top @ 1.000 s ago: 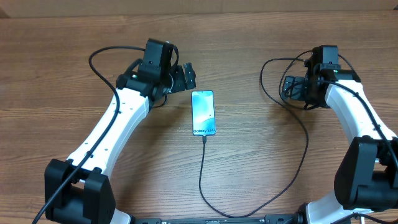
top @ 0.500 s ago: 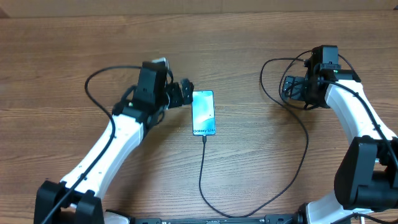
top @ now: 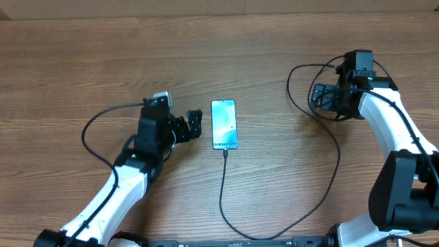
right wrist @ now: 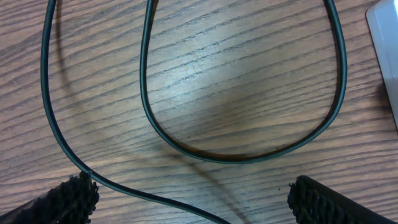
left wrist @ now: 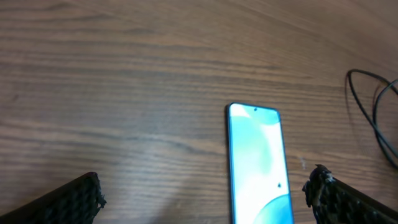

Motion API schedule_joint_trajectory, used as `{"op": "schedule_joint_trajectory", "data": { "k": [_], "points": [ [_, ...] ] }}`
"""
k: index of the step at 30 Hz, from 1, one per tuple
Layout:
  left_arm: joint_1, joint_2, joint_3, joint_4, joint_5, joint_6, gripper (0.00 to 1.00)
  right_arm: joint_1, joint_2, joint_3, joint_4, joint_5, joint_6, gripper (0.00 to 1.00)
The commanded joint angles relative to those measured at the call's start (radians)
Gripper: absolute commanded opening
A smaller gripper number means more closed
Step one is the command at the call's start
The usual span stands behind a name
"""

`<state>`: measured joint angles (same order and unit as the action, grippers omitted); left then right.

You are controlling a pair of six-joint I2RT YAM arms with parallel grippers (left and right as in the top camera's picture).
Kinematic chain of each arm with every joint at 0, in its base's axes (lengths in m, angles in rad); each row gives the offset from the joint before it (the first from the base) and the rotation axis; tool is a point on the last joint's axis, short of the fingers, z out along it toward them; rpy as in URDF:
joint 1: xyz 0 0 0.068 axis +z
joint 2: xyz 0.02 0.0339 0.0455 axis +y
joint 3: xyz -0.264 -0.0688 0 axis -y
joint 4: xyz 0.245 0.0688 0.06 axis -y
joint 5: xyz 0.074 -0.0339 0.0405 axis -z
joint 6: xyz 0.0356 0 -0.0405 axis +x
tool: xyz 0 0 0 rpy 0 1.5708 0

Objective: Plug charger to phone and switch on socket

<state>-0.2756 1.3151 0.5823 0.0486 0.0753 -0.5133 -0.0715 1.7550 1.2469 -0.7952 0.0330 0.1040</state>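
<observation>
The phone point(top: 223, 124) lies flat mid-table with its cyan screen lit. In the left wrist view the phone point(left wrist: 258, 165) sits just inside the right finger. The charger point(top: 221, 185), a thin black cable, meets the phone's near edge with its tip. From there it loops round to the right and up under the right arm. My left gripper point(top: 193, 126) is open beside the phone's left edge, holding nothing point(left wrist: 205, 190). My right gripper point(top: 317, 97) is open above the charger's loops point(right wrist: 249, 155), its fingers apart from the cable. The socket is hidden under the right arm in the overhead view.
A pale flat corner point(right wrist: 387, 56) shows at the right edge of the right wrist view; I cannot tell what it is. The left arm's own black lead point(top: 103, 116) arcs over the wood at the left. Bare wooden tabletop point(top: 274, 41) lies behind the phone.
The left arm has drawn back toward the near left, so its open gripper now sits by the phone's left edge. The right arm, the phone and the charger have not moved.
</observation>
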Motion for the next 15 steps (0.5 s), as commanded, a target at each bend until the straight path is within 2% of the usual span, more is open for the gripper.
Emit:
{"op": "schedule_joint_trajectory", "data": {
  "k": [1, 6, 15],
  "points": [
    [0.019, -0.058, -0.064, 0.045, 0.005, 0.019, 1.0, 0.0, -0.014, -0.011, 0.005, -0.002, -0.004, 1.0],
    [0.052, -0.122, -0.148, 0.131, 0.027, 0.02, 1.0, 0.0, -0.014, -0.011, 0.005, -0.002, -0.004, 1.0],
    [0.116, -0.235, -0.267, 0.193, 0.056, 0.019, 0.99, 0.0, -0.014, -0.011, 0.005, -0.002, -0.004, 1.0]
  ]
}}
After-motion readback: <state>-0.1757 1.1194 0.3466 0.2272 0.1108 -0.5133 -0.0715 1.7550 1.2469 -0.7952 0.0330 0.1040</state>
